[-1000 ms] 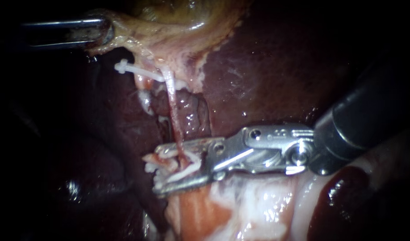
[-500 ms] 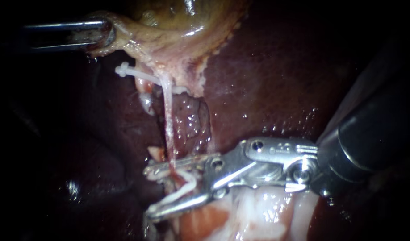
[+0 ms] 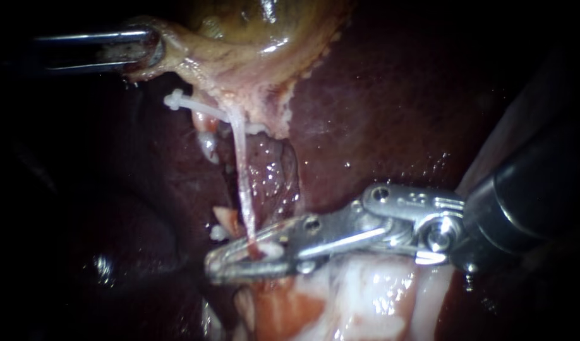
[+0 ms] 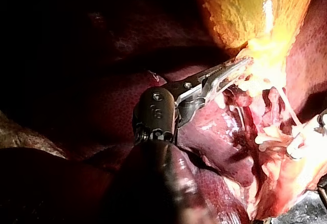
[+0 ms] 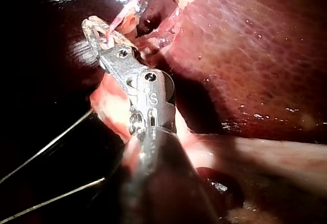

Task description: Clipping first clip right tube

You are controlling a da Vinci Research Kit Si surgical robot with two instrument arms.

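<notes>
Two instruments were at work: our right instrument (image 3: 219, 262) had its jaws pressed almost together on the near end of the thin tube (image 3: 241, 164), beside the liver (image 3: 378, 101); far left, our left instrument (image 3: 150, 49) clamped the edge of the gallbladder (image 3: 252, 38) between closed jaws.
</notes>
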